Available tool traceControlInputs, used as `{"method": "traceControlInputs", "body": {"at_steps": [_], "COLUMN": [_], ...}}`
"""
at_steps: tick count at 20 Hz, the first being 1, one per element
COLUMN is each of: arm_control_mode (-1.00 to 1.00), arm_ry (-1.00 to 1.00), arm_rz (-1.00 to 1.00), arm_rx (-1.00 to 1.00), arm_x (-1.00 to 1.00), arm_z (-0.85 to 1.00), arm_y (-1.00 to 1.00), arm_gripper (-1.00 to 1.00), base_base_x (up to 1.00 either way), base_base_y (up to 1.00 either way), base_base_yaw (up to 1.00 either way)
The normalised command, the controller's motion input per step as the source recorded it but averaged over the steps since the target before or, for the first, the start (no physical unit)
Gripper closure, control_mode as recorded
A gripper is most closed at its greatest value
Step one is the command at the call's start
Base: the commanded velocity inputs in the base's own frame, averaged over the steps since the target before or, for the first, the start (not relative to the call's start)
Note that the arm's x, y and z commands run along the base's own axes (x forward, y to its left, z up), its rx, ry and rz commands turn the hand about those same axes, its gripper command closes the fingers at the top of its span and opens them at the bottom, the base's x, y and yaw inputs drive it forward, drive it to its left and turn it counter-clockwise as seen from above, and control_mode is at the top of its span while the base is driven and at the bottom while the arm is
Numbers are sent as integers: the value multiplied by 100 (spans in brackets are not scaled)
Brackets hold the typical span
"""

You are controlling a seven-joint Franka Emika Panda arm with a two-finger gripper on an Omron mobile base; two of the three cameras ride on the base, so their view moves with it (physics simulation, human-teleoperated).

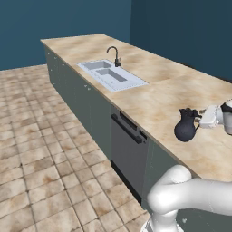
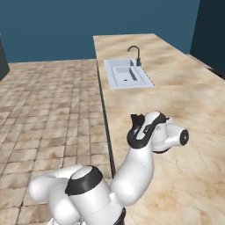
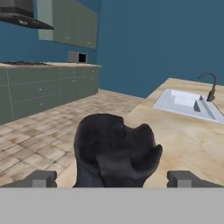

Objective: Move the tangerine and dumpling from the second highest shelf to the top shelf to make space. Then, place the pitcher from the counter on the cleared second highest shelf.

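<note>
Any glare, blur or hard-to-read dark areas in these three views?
Left base view: even light, no glare; the black pitcher stands sharp on the counter, its surface detail lost in the dark. Right base view: the arm covers most of the pitcher. Hand view: the pitcher looms close and soft-edged; the sink beyond is clear.

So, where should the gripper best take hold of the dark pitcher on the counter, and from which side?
Probably around the round belly, coming in level from the side. The pitcher stands upright on the counter, and the open gripper already faces it with a fingertip on each side. Its narrower neck and spout look less steady.
</note>
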Motion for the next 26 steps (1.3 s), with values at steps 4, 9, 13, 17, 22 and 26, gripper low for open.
{"method": "traceControlInputs", "body": {"at_steps": [4,9,13,17,22,26], "arm_control_mode": [-100,-100,-100,-100,-100,-100], "arm_ry": [0,0,0,2,4,6], "arm_rz": [0,0,0,0,1,1], "arm_rx": [1,1,0,0,0,0], "arm_x": [14,9,4,0,0,0], "arm_z": [-9,-5,-2,-6,-18,-17], "arm_y": [-9,-10,-2,1,15,17], "arm_gripper": [-100,-100,-100,-100,100,100], "base_base_x": [0,0,0,0,0,0], "base_base_y": [0,0,0,0,0,0], "base_base_yaw": [0,0,0,0,0,0]}}
